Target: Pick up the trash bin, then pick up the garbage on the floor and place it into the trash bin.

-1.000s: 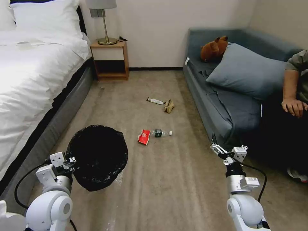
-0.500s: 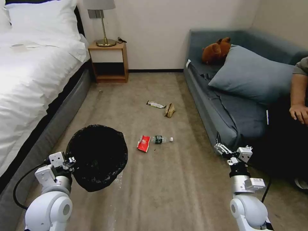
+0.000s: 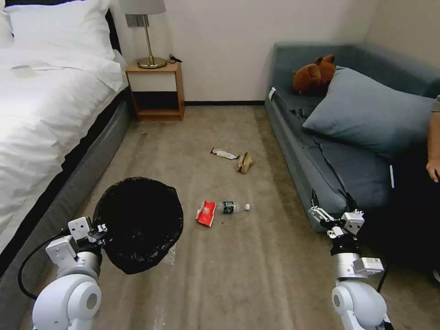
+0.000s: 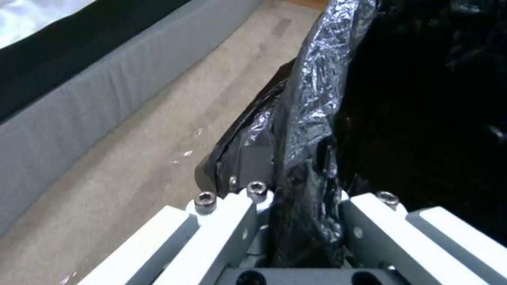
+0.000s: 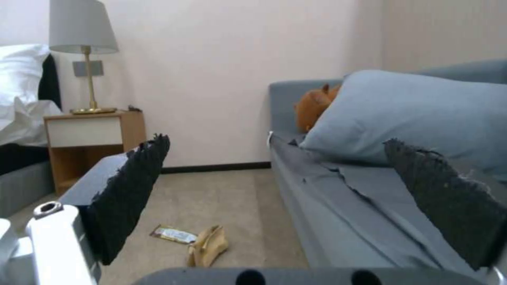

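At the robot's near left, the left gripper is clamped on the bag-lined rim of the trash bin, keeping it lifted with its mouth upward, while the right gripper, jaws wide apart and holding nothing, hangs free for the garbage: beyond and between them, red packet, bottle, farther off, crumpled paper, wrapper.

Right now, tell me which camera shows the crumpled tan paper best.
The right wrist view: the crumpled tan paper lies large between the open right gripper's fingers, beside the bar wrapper. The head view shows it small.
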Motion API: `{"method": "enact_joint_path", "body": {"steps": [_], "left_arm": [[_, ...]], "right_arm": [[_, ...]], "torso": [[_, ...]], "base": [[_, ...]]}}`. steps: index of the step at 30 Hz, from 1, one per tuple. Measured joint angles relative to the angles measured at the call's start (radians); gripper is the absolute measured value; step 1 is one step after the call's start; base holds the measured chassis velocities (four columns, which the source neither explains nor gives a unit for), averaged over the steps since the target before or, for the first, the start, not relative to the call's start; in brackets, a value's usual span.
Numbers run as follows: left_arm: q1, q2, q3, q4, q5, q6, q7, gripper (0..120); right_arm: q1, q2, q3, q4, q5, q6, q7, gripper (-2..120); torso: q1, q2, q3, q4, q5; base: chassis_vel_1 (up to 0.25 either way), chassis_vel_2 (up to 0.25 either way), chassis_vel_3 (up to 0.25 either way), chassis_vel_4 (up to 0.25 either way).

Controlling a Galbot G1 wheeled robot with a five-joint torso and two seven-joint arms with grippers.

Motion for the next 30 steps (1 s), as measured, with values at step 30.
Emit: {"method": "enact_joint_path", "body": {"steps": [30], "left_arm": [[-0.027, -0.021, -0.015, -0.031, -0.020, 0.014, -0.016, 1]], "right_arm": [[0.019, -0.003, -0.010, -0.019, -0.008, -0.003, 0.024, 100]], "torso": [[0.000, 0.000, 0.000, 0.0000, -0.0002]], "base": [[-0.126, 0.129, 0.126, -0.122]]}}
